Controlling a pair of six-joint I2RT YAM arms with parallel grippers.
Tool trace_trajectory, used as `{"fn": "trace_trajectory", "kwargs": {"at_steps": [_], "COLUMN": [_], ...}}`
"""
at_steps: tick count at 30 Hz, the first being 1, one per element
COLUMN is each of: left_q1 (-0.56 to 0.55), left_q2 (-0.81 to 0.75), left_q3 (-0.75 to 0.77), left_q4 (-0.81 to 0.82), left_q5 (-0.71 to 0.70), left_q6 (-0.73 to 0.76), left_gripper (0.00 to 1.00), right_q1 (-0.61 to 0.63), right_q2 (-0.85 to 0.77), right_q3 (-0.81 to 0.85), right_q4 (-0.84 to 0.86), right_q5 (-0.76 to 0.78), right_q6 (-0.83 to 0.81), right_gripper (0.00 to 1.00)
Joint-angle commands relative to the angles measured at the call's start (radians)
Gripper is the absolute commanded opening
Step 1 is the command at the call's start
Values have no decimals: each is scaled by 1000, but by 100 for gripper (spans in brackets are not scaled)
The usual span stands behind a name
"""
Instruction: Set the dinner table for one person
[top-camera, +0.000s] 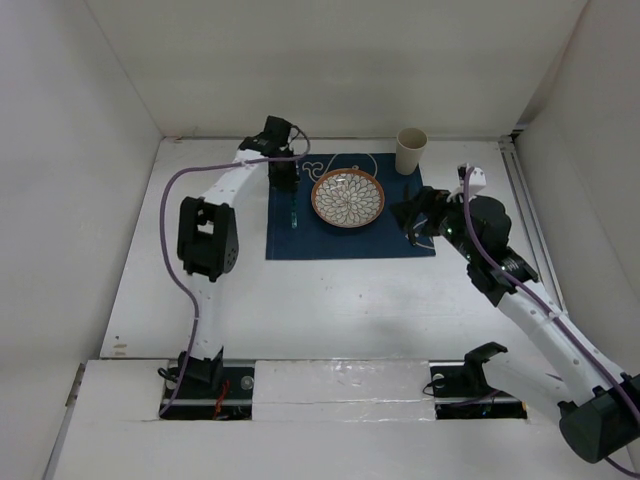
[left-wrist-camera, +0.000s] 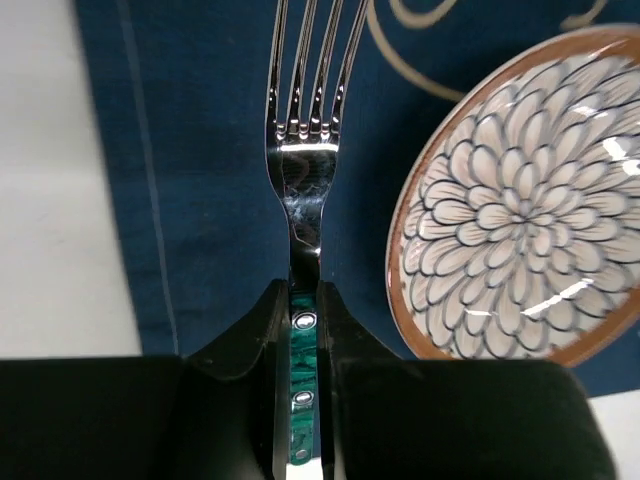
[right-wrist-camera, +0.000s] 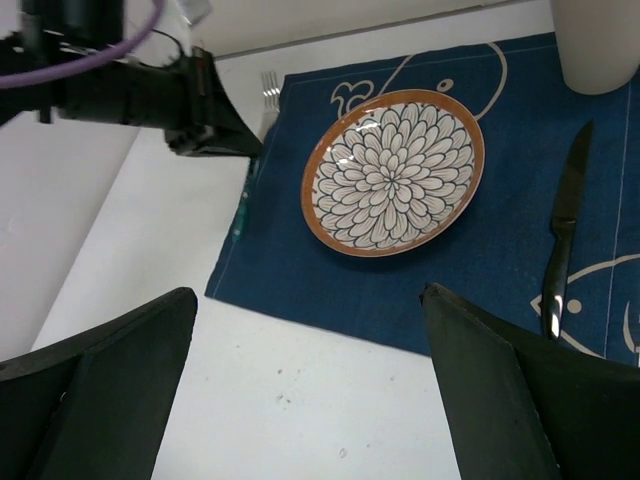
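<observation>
— While the left arm (top-camera: 215, 215) stretches far forward, what's in the left gripper (left-wrist-camera: 305, 300)?
— One steel fork (left-wrist-camera: 305, 170), pinched by its green handle; tines ahead, over the navy cloth placemat (left-wrist-camera: 210, 150); one round petal-patterned plate (left-wrist-camera: 520, 200) right of it.
— The right gripper (right-wrist-camera: 310, 300)?
— Right arm (top-camera: 530, 310) bent, jaws spread wide, empty; one dark knife (right-wrist-camera: 565, 225) below it and one cream cup (right-wrist-camera: 600, 40) beyond it; matte-white dinner table (right-wrist-camera: 300, 400) beneath.

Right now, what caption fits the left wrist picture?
Left fingers pinch a fork's green handle beside the flowery plate on the blue placemat.
</observation>
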Motion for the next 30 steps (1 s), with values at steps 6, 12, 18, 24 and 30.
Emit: {"fn": "trace_trajectory", "kwargs": {"at_steps": [6, 12, 18, 24, 30], "left_q1": [-24, -24, -24, -6, 14], "left_q2": [83, 63, 63, 63, 72], "left_q3": [59, -21, -43, -38, -7], "left_q4": [-121, -70, -52, -32, -43], "left_q5": [18, 9, -2, 8, 18], "left_q6": [57, 35, 12, 3, 3], "left_gripper": [0, 0, 0, 0, 0], "right_q1": [-39, -39, -39, -39, -39], "right_q2": [-9, 0, 0, 0, 22], "right_q3": [-22, -22, -22, -22, -22], "right_q4": [56, 56, 56, 56, 56], "right_q5": [-1, -10, -10, -10, -19], "right_q6": [-13, -13, -13, -13, -13], "right_gripper": [100, 100, 100, 100, 100]}}
